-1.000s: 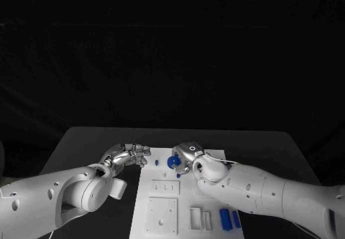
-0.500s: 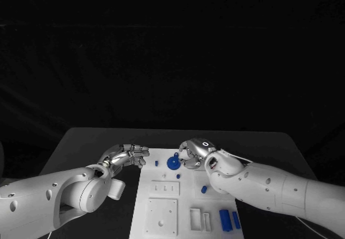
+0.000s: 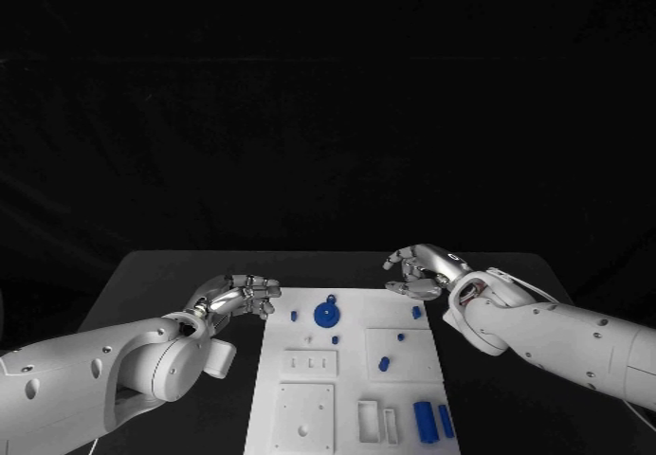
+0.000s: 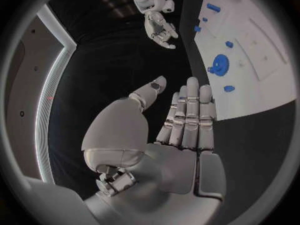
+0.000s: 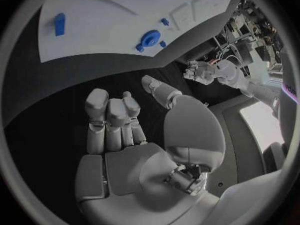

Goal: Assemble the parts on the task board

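Black worktop [image 3: 164, 270] carries the white task board [image 3: 353, 379], blue parts scattered on it, the gear [image 3: 327, 314] at its far end. Left hand [image 3: 244, 296] and right hand [image 3: 423, 268] both hover empty, fingers loosely apart, flanking that far end, probably keeping off it between picks.

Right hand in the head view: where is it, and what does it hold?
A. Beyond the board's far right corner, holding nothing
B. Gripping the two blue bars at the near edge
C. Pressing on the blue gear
A: the right hand sits off the task board, fingers apart and empty; the blue gear lies untouched.
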You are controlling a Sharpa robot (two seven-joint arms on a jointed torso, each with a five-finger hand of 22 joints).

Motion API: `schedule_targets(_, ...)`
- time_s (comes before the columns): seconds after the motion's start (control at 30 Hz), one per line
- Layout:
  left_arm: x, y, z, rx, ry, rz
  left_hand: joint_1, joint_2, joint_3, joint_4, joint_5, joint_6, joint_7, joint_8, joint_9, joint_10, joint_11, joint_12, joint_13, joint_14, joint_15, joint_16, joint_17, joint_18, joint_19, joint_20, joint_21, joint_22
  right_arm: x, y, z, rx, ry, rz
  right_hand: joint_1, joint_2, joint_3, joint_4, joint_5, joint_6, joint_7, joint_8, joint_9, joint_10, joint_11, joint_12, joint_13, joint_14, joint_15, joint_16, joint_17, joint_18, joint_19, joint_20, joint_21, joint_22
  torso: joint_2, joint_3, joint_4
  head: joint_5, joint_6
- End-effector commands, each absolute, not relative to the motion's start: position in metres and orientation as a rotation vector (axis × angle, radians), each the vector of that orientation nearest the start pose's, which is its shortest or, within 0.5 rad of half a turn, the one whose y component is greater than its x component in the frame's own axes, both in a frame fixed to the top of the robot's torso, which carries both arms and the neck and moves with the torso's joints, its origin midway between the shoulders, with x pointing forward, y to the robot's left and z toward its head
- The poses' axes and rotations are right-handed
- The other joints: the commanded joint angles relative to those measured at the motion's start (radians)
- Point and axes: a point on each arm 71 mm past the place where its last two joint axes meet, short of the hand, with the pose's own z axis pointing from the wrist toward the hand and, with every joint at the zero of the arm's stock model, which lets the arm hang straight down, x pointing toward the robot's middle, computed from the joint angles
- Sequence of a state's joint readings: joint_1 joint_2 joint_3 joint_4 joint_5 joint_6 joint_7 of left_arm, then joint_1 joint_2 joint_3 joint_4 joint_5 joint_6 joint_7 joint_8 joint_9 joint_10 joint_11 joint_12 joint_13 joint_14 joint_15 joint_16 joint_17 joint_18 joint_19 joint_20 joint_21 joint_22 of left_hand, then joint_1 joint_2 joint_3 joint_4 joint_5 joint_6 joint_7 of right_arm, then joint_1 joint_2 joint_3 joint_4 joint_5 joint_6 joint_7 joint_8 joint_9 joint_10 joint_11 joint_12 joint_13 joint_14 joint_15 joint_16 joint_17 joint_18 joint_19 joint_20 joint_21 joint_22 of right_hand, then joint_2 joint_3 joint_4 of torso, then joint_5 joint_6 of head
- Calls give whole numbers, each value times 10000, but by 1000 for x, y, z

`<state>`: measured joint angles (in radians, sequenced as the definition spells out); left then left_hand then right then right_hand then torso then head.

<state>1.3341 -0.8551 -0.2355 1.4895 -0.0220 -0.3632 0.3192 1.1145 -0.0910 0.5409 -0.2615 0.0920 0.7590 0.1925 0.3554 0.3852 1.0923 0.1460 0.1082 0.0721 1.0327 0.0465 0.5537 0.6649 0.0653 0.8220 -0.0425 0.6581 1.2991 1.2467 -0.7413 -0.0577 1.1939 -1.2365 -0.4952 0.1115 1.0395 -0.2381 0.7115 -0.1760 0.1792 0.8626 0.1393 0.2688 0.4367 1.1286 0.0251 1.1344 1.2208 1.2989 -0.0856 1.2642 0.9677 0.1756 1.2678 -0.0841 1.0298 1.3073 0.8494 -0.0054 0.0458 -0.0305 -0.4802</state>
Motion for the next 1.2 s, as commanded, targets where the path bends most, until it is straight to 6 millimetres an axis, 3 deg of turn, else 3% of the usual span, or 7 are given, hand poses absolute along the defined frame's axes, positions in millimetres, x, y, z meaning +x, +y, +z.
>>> schedule_targets(0.03, 496, 231, -189, -10475, 15431, -13526, -76, 38, 35, -18, 31, 3, 38, -25, 13, 48, 10, 12, 13, -25, 64, -45, 14, 213, -17, -36, 35, -7, 548, -264, -175, 470, 15092, 7151, 153, 23, -113, -148, 120, 62, 12, 48, 11, -136, 21, -27, -27, -28, 28, -60, 20, 862, -76, 14, -10, 204, -62, 89, -120, -31, -12)
schedule_targets(0.2, 498, 232, -191, -10490, 15422, -13473, -75, 42, 36, -19, 31, 4, 38, -25, 13, 50, 10, 12, 13, -26, 64, -46, 14, 213, -17, -36, 36, -7, 548, -293, -185, 508, 15440, 6512, 302, 57, -329, -358, 271, -2, -111, 46, 10, -149, -97, -34, -71, -36, -83, -101, 30, 862, -142, 63, 12, 204, -94, 156, -183, -66, -34)
schedule_targets(0.43, 498, 230, -193, -10486, 15465, -13502, -75, 43, 36, -24, 30, 1, 37, -27, 13, 46, 9, 9, 11, -28, 64, -48, 15, 213, -19, -36, 37, -8, 552, -311, -200, 249, 16250, 5706, 553, 66, -431, -601, 671, -107, -259, 45, 9, -157, -234, -59, -130, -40, -210, -163, 40, 862, -221, 120, 18, 193, -127, 262, -269, -71, -41)
schedule_targets(0.83, 498, 228, -198, -10532, 15570, -13505, -74, 45, 37, -32, 30, -7, 35, -30, 13, 38, 8, 2, 7, -33, 66, -52, 16, 213, -24, -35, 39, -9, 555, -312, -227, 226, 16732, 5268, 672, 88, -593, -789, -81, -561, -513, -74, -36, -219, -467, -117, -199, -91, -422, -261, 61, 862, -320, 190, -11, 174, -122, 391, -264, 14, -133)
schedule_targets(0.87, 498, 227, -198, -10534, 15584, -13512, -74, 45, 37, -33, 30, -7, 35, -31, 13, 37, 8, 2, 7, -33, 66, -52, 16, 213, -24, -35, 39, -9, 555, -311, -229, 230, 16786, 5267, 682, 92, -592, -797, -109, -576, -526, -72, -35, -220, -479, -118, -201, -91, -433, -263, 63, 862, -322, 191, -12, 174, -126, 373, -258, 13, -144)
schedule_targets(1.07, 498, 227, -199, -10545, 15609, -13512, -76, 48, 36, -36, 29, -11, 34, -33, 13, 32, 9, -2, 5, -36, 67, -55, 16, 212, -27, -34, 39, -10, 555, -306, -238, 218, 16929, 5329, 715, 118, -585, -823, -171, -615, -559, -65, -28, -224, -511, -121, -207, -91, -466, -272, 69, 862, -328, 195, -12, 175, -124, 426, -221, 55, -173)
schedule_targets(1.2, 498, 226, -199, -10540, 15622, -13527, -76, 48, 36, -37, 29, -13, 34, -34, 13, 31, 9, -3, 4, -37, 67, -56, 17, 212, -28, -34, 39, -11, 556, -301, -239, 196, 16994, 5378, 712, 129, -586, -821, -189, -615, -563, -58, -25, -225, -515, -122, -208, -91, -470, -274, 70, 862, -329, 197, -12, 175, -127, 418, -232, 32, -178)
